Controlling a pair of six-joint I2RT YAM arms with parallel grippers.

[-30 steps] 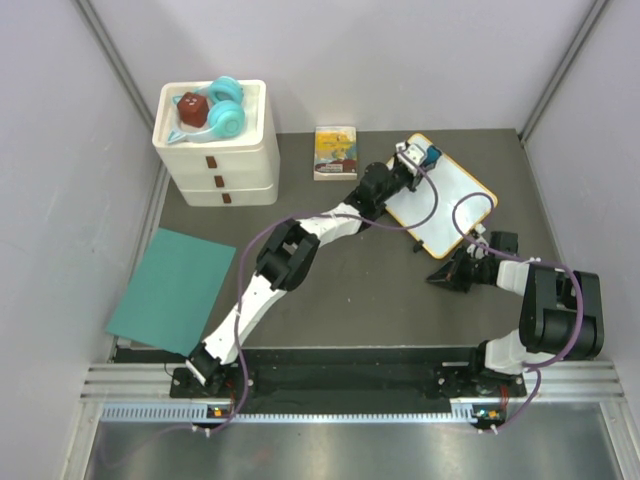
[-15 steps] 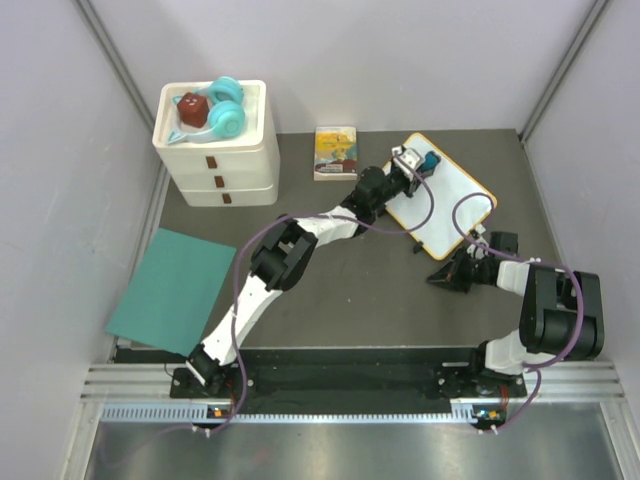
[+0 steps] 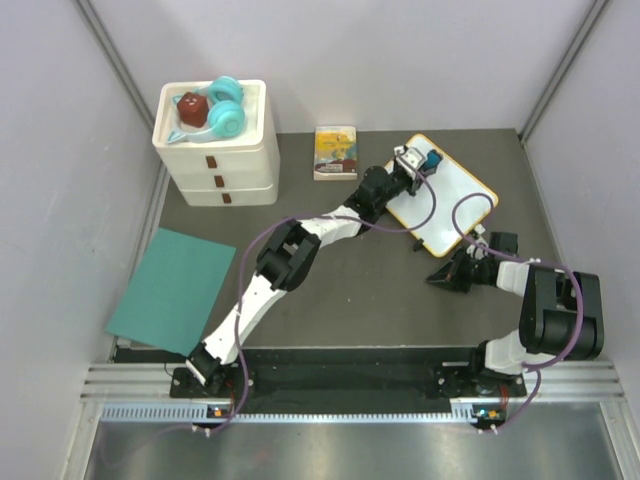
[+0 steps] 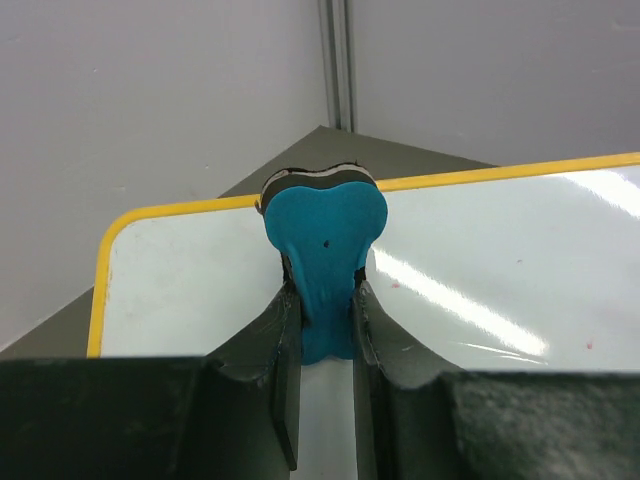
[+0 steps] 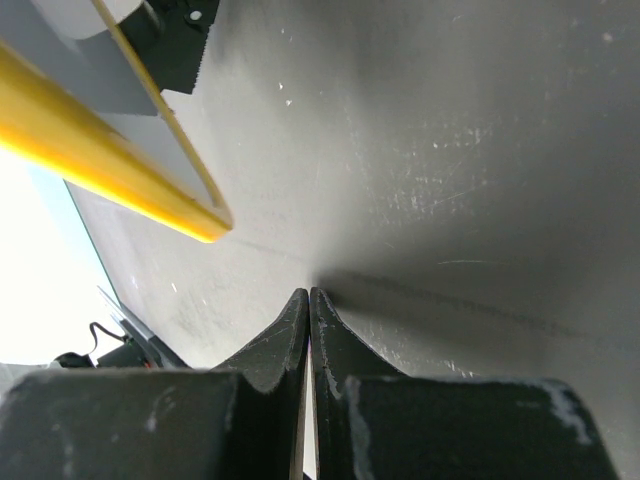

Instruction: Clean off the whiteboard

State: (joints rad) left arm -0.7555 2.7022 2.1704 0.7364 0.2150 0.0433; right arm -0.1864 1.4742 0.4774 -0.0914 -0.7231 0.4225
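1. Right gripper (image 3: pixel 436 280): near right, jaws pressing fully together on nothing, sitting low over the table (image 3: pixel 370 300) just beside the whiteboard (image 3: pixel 455 197).
2. Whiteboard: propped up at a slant at the far right, yellow frame facing up, faint red specks showing.
3. Left gripper (image 4: pixel 322 300): reaching over the board's far corner, clamping 1 blue eraser (image 4: pixel 325 225).

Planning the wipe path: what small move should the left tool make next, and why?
Probably slide the blue eraser across the whiteboard onto the faint red specks: the left tool grips it near the board's corner, short of them.
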